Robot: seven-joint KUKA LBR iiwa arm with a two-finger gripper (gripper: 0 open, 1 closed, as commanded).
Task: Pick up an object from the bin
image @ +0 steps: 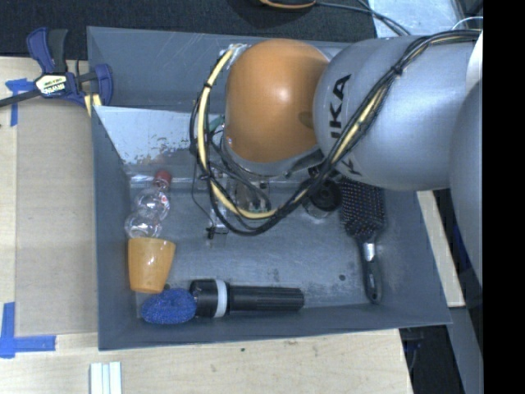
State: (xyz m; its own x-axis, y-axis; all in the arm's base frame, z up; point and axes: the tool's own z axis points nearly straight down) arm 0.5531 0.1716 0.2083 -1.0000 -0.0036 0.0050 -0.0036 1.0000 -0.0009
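Blue scrub pad (pixel 168 308) in near-left corner, touching white-banded end of black cylinder (pixel 254 300) that lies along near wall. Orange cup (pixel 150 263) just behind pad. Clear bottle (pixel 150 208), red cap, behind cup by left wall. Black hairbrush (pixel 361 212) at right, handle toward near wall. Gripper (pixel 239 202) sits mid-bin under orange cover (pixel 271 101), over bare grey floor; I cannot tell its opening. Bottle nearest, left of gripper, apart. Open floor between gripper and cylinder. Arm covers far-right part of bin (pixel 111 236).
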